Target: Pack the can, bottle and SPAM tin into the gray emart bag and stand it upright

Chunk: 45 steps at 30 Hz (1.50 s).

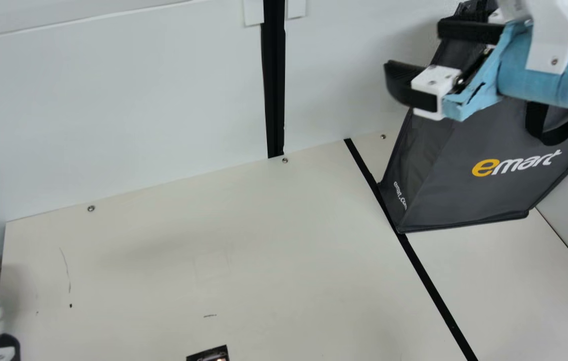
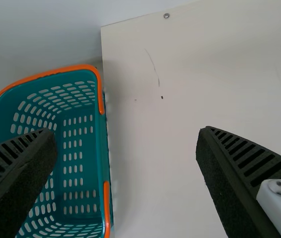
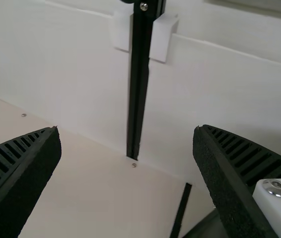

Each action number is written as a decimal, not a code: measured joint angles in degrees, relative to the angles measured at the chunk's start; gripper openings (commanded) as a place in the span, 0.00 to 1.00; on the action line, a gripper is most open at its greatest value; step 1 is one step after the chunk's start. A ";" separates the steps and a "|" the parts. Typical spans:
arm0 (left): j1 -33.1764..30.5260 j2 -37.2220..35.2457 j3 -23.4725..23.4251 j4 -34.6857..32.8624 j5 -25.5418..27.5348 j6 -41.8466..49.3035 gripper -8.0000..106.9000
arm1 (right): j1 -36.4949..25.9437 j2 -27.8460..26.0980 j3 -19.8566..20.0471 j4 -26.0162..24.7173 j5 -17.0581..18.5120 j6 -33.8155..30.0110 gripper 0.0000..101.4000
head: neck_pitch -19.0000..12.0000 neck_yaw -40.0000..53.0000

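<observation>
Gray emart bag (image 1: 484, 185) stands upright, its long axis rising toward my right gripper (image 1: 415, 49), the nearer one. Those fingers are spread, nothing between them, and point past the bag; its printed front lies below, back toward my wrist. Reaching the handle (image 1: 547, 135) would likely need a turn back. My left gripper (image 2: 126, 135), also open and empty, is well apart.
</observation>
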 measured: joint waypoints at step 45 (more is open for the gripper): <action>0.00 0.00 0.00 0.00 0.00 0.00 0.85 | 30.74 -10.04 37.72 -46.23 -38.46 32.83 0.94 | 0.00 0.00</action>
